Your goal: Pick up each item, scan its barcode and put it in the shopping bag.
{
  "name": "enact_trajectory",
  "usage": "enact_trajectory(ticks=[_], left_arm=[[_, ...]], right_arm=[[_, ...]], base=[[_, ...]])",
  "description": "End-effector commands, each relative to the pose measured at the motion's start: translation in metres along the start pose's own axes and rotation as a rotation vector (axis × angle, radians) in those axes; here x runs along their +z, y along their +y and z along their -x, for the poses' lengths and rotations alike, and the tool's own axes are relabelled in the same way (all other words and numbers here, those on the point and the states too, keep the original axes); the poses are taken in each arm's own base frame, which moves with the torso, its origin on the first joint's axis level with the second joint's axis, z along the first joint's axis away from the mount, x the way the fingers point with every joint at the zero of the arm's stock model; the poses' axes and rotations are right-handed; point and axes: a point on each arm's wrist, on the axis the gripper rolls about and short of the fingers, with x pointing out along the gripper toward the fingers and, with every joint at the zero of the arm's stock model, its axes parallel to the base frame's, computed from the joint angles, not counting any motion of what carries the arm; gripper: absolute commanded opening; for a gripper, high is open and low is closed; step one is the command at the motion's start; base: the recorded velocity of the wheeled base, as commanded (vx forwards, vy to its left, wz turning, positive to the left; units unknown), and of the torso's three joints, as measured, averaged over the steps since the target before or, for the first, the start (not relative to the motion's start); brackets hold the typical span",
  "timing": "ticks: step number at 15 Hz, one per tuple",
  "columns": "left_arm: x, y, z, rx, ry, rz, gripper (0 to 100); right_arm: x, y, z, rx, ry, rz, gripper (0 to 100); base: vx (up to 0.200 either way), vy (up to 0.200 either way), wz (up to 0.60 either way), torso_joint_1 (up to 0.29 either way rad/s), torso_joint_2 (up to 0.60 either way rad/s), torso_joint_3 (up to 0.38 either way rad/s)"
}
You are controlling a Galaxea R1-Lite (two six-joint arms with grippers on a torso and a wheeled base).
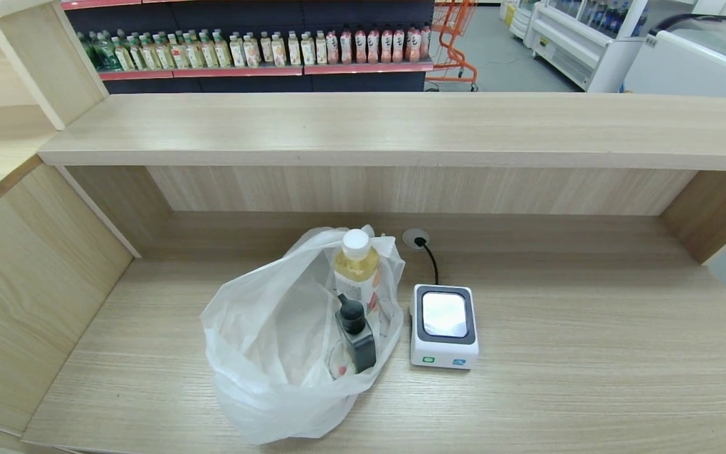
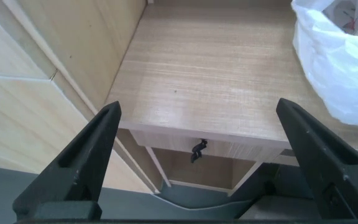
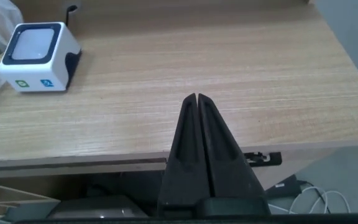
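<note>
Shopping bag [image 1: 262, 353], white plastic, stands open on the counter [image 1: 590, 366] just beside the scanner [image 1: 443, 325]. Inside it a pale tea bottle [image 1: 357, 268] with a white cap stands upright. A dark bottle [image 1: 357, 340] with a black cap sits in front of it. Label print is too small to read. The scanner's front carries one green and one blue mark.

Left hand [image 2: 199, 107], fingers spread wide and holding nothing, hangs off the counter's near edge, beyond the bag from the scanner. Right hand [image 3: 196, 99], fingers pressed together on nothing, sits at the near edge on the scanner's other side. A broad stretch of counter runs from the scanner to the side panel there.
</note>
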Motion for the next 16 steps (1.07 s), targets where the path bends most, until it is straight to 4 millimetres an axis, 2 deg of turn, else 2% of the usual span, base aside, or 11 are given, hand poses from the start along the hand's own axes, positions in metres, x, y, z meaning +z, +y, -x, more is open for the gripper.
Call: enact_trajectory(ticks=[1, 16], left_arm=[[0.0000, 0.0000, 0.0000, 0.003, 0.000, 0.000, 100], [0.0000, 0.0000, 0.0000, 0.003, 0.000, 0.000, 100]], right_arm=[[-0.0003, -0.0001, -0.0003, 0.001, 0.007, 0.000, 0], [-0.0006, -0.0001, -0.0005, -0.002, 0.007, -0.006, 0]], base=[[0.000, 0.000, 0.00, 0.000, 0.00, 0.000], [0.000, 0.000, 0.00, 0.000, 0.00, 0.000]])
